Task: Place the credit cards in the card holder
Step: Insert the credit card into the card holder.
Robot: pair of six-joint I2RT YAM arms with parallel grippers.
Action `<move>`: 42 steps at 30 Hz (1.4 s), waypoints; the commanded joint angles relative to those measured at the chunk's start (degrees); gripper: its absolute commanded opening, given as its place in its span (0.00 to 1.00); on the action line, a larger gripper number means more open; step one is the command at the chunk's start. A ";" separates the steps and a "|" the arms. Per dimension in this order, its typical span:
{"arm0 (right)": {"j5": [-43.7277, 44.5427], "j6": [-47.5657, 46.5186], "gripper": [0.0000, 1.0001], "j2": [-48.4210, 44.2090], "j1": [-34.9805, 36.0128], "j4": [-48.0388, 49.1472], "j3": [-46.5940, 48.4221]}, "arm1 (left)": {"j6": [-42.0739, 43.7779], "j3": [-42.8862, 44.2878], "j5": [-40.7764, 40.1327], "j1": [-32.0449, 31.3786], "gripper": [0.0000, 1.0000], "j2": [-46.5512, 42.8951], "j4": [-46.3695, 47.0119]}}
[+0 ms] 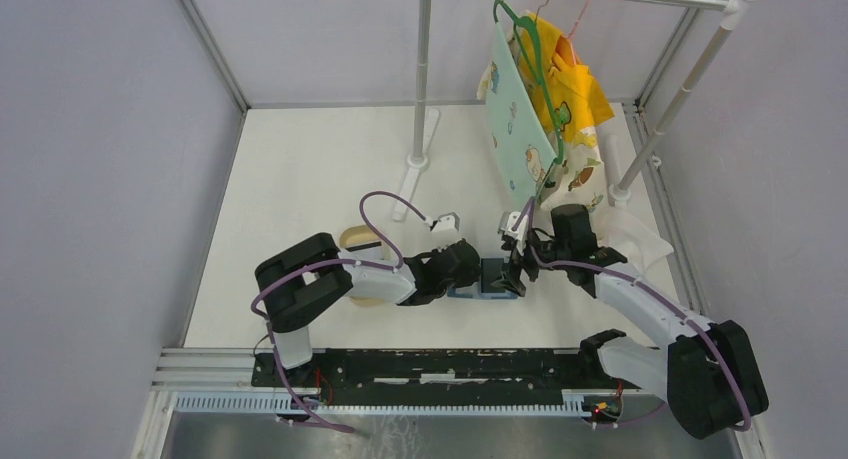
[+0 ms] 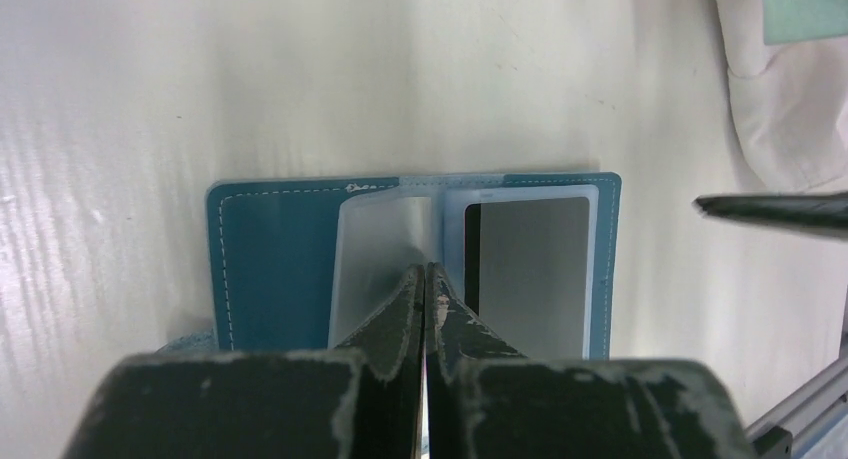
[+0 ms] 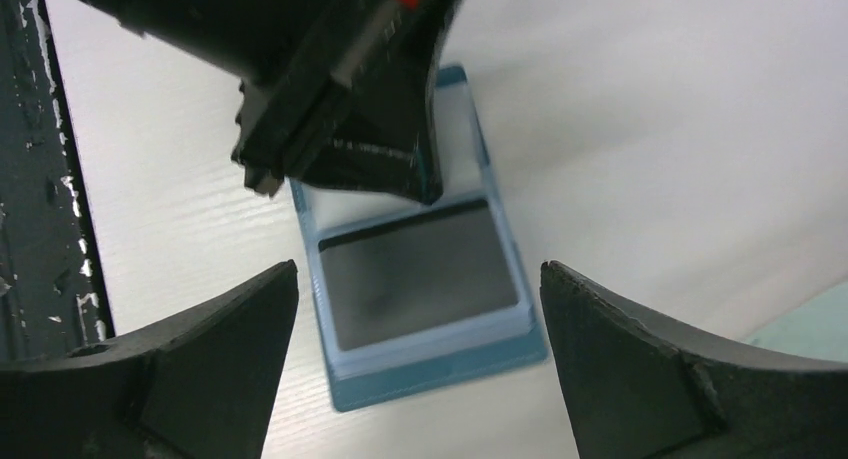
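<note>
The teal-blue card holder (image 1: 496, 283) lies open on the white table between my two grippers. A dark credit card (image 2: 525, 274) sits in its right clear sleeve, and also shows in the right wrist view (image 3: 420, 274). The left clear sleeve (image 2: 380, 254) looks empty. My left gripper (image 2: 427, 269) is shut at the holder's (image 2: 275, 264) middle fold. A thin pale edge shows between its fingers, and the right wrist view shows its black fingers at the left sleeve. My right gripper (image 3: 418, 267) is open and empty, just above the holder's right half (image 3: 440, 374).
A tan oval tray (image 1: 357, 241) sits behind the left arm. A white cloth (image 1: 640, 241) lies at the right, also in the left wrist view (image 2: 790, 109). A clothes rack (image 1: 420, 99) with hanging garments (image 1: 545, 99) stands at the back. The black rail (image 1: 430, 369) runs along the near edge.
</note>
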 commanded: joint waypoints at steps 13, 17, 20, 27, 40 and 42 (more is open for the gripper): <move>3.48 28.46 0.79 1.85 -4.38 16.49 -8.08 | -3.22 -2.09 -4.66 0.92 0.02 -2.20 -6.68; 7.99 34.43 0.76 2.69 -4.44 17.53 -8.47 | -2.73 -2.67 -3.70 0.87 0.02 -2.94 -5.77; 9.95 37.40 0.74 2.66 -4.65 17.69 -8.67 | -2.39 -2.74 -3.14 0.82 0.02 -2.90 -5.56; 4.31 41.83 0.66 5.06 -4.79 19.61 -8.95 | -1.93 -2.83 -1.98 0.79 0.02 -2.80 -4.40; 4.08 44.88 0.57 7.77 -4.73 20.70 -9.40 | -1.27 -2.65 -1.26 0.41 0.02 -2.80 -3.72; 3.90 45.41 0.57 8.38 -4.72 20.77 -9.32 | -1.13 -2.57 -1.25 0.44 0.02 -2.79 -3.72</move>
